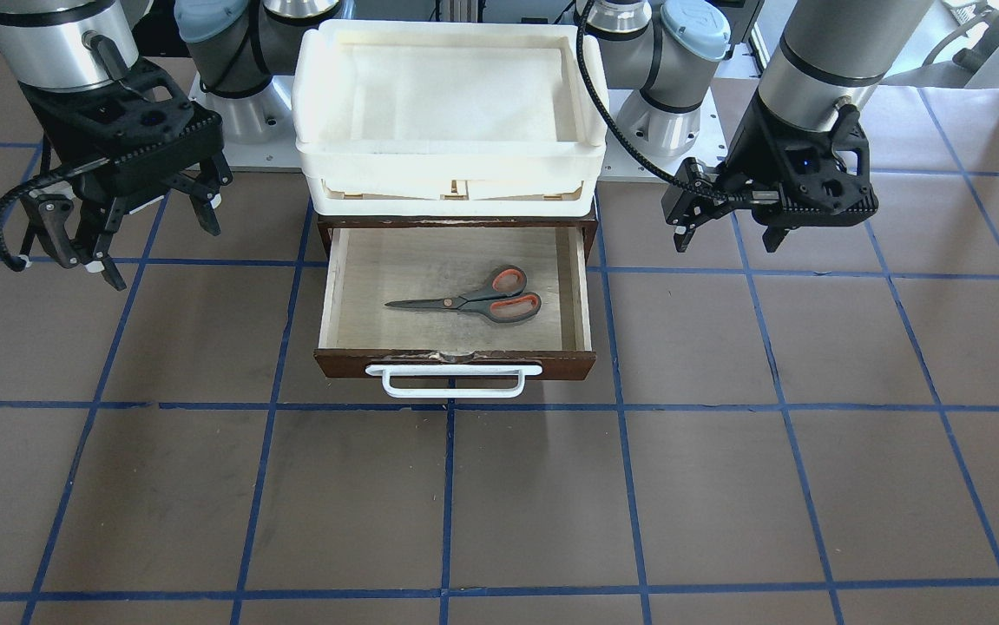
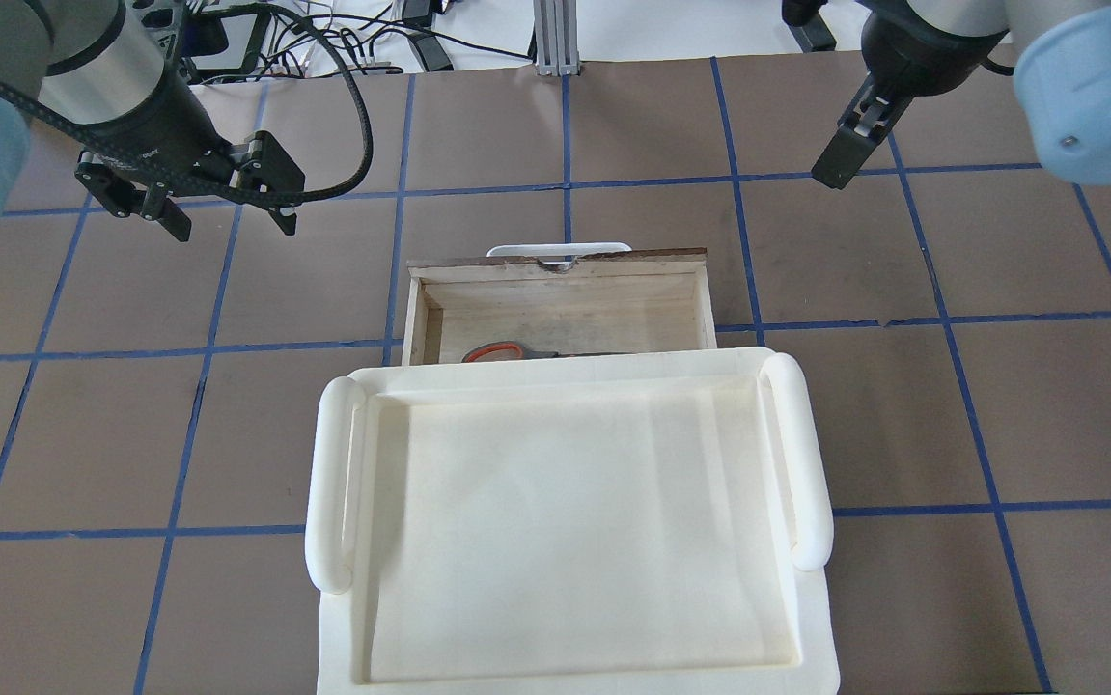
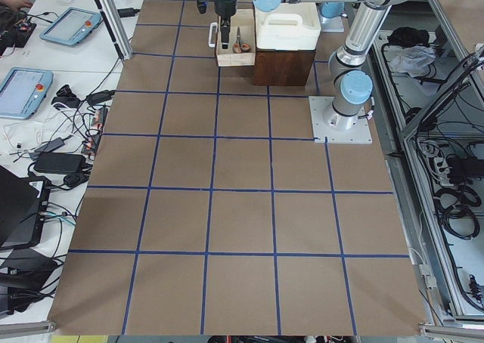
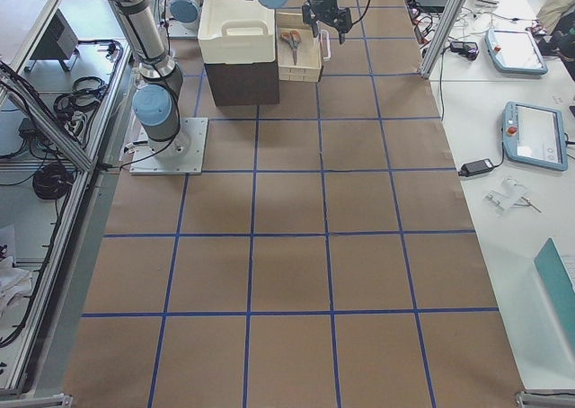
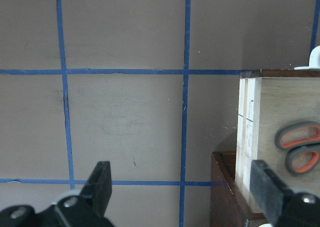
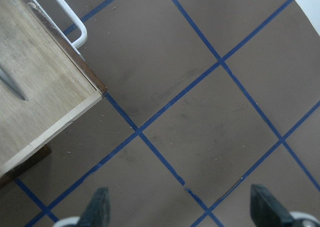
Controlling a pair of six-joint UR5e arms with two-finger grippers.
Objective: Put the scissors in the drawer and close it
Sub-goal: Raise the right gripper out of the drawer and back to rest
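The scissors [image 1: 473, 302] lie flat inside the drawer [image 1: 430, 256], blades pointing to that view's left. The drawer is pulled out, its dark front and white handle [image 1: 454, 382] facing away from the robot. My left gripper [image 1: 729, 234] is open and empty, hovering beside the drawer over the table; its wrist view shows the scissors' handles [image 5: 300, 139] and the drawer's side wall [image 5: 247, 127]. My right gripper [image 1: 152, 245] is open and empty on the drawer's other side; its wrist view shows the drawer's front corner [image 6: 95, 87] and a blade tip [image 6: 12, 84].
A cream-white plastic tray [image 1: 451, 165] sits on top of the dark cabinet behind the drawer and hides most of the scissors in the overhead view [image 2: 495, 350]. Brown table surface with blue grid tape [image 1: 451, 503] lies around the cabinet.
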